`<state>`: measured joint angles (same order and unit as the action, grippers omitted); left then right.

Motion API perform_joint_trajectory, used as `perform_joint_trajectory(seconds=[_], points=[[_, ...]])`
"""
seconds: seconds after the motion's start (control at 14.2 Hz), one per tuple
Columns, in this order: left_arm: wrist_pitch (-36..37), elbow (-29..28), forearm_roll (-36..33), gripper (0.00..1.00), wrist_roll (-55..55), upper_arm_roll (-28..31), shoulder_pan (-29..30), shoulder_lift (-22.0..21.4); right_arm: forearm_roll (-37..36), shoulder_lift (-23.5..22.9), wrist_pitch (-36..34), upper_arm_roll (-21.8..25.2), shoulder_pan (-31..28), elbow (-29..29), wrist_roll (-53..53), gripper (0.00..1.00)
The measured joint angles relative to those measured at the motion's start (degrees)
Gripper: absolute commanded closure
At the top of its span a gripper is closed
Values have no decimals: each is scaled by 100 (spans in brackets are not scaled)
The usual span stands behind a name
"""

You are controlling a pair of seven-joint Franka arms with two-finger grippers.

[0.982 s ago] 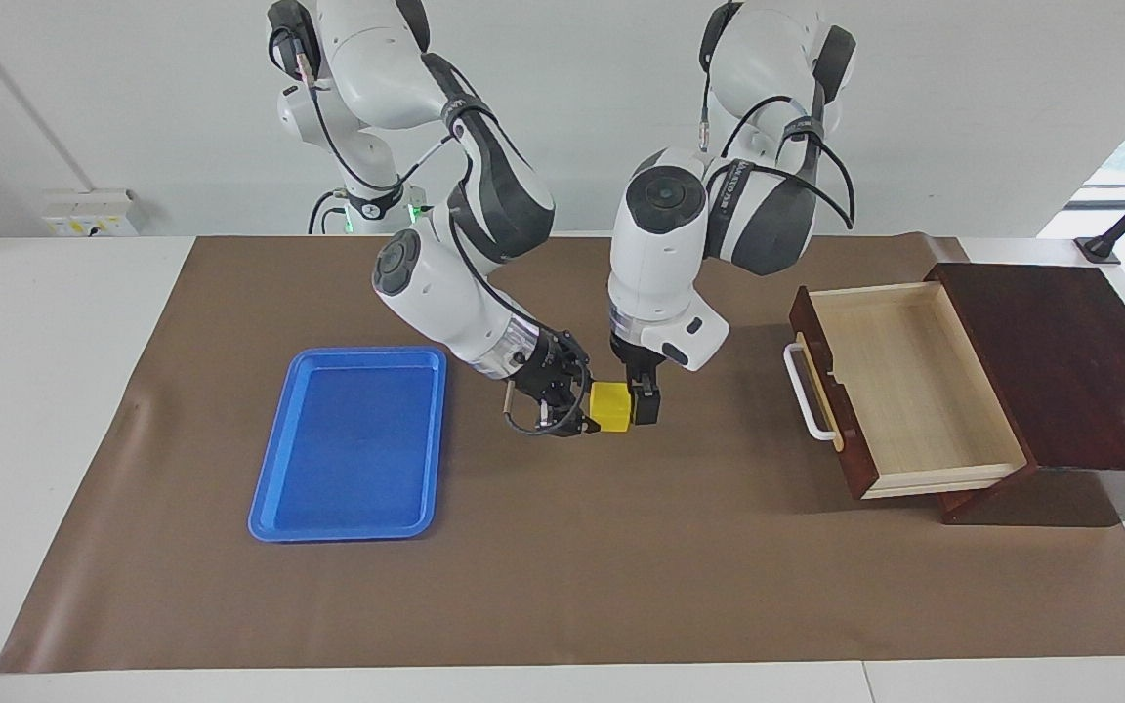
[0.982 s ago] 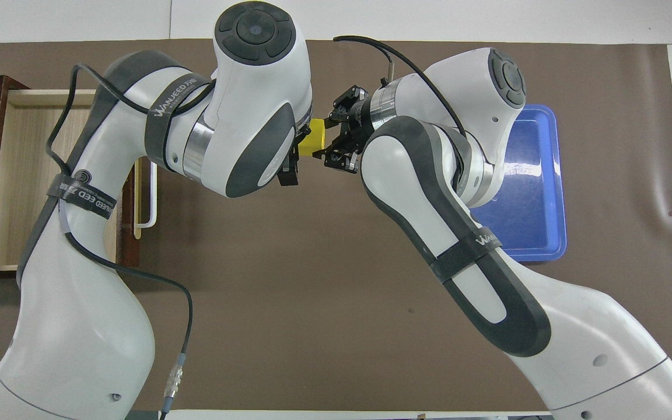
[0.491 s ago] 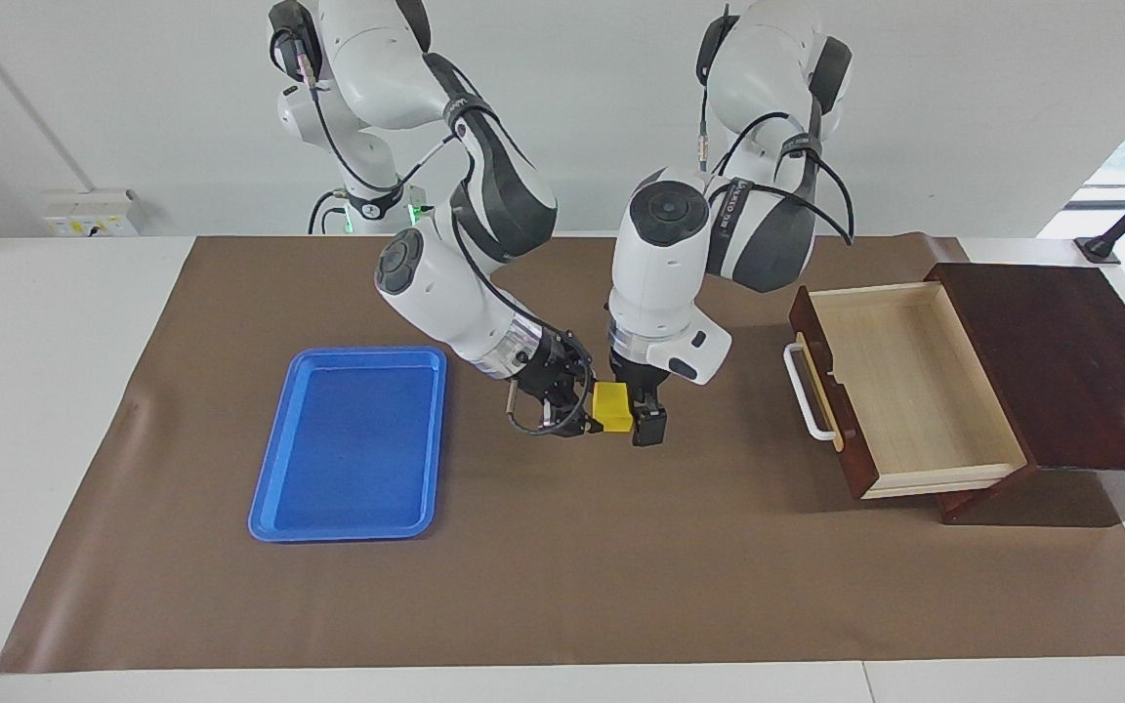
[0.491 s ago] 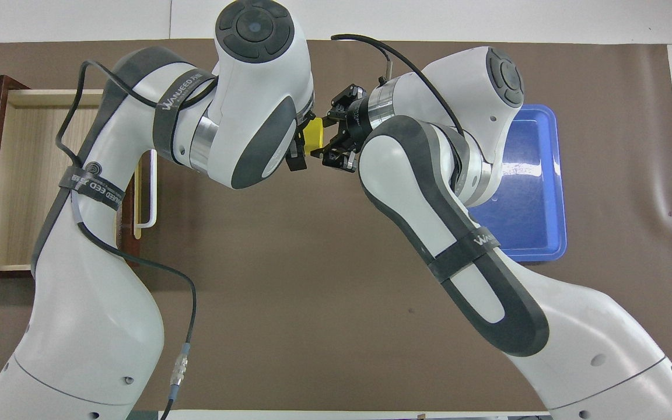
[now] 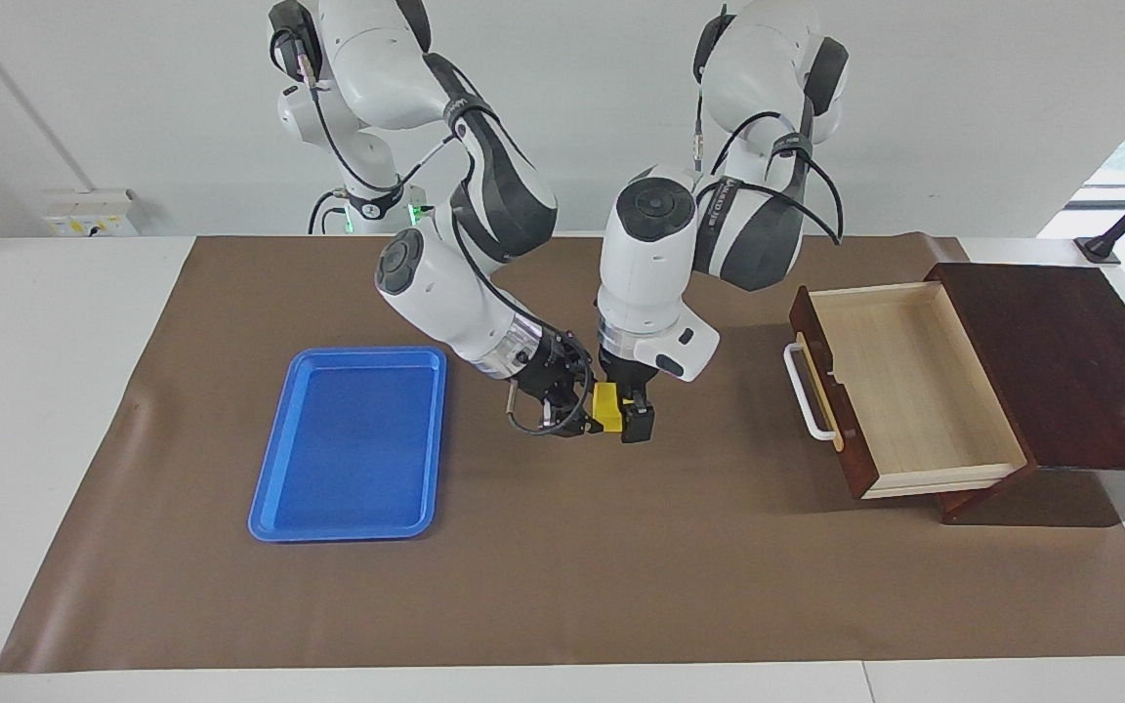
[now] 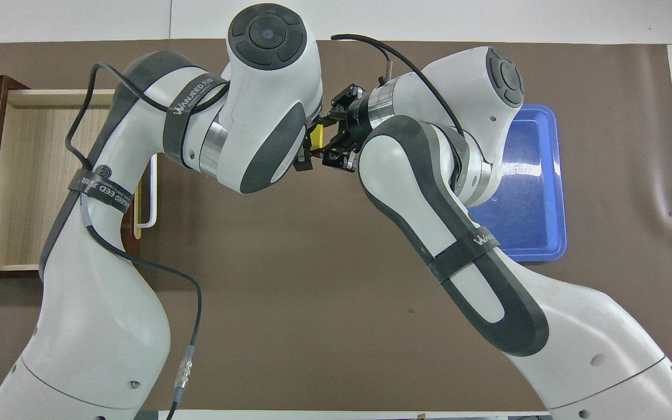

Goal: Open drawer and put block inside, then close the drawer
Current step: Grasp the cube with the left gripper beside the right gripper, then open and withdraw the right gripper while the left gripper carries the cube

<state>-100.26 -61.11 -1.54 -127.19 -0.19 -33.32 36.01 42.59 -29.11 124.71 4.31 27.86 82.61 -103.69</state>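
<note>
Block clamped in right gripper; left gripper straddles it, grip unclear.

Right arm reaching in low, wrist tilted sideways — right gripper clamped on block. Left arm bent over from above, wrist vertical — left gripper pointing down, fingers straddling same block, both raised over mid-surface.

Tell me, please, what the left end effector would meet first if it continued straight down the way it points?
Probably the small yellow cube: the left end effector points down astride it.
</note>
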Motion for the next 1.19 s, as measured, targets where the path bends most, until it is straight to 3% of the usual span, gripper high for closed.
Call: perform_joint_trajectory(seconds=[0.14,0.49,0.56,0.63,0.7,0.77,1.19], points=[[33,1,-4,100,86,-5,-4,0,-21,-12,35,4,2,-2,56,100],[35,1,-5,100,90,-4,-4,0,-21,-13,35,4,3,-3,56,100],[35,1,-5,100,90,-4,-4,0,-21,-13,35,4,3,-3,56,82],[35,1,-4,100,90,-4,-4,0,-21,-13,35,5,3,-4,56,39],[33,2,-4,100,90,-4,-4,0,-21,-13,35,5,2,-5,55,19],[34,3,-4,100,83,-5,-6,0,-20,-13,63,13,-2,-9,10,7],[268,76,-9,100,275,31,56,-111,-74,202,-356,103,-536,-12,66,6]])
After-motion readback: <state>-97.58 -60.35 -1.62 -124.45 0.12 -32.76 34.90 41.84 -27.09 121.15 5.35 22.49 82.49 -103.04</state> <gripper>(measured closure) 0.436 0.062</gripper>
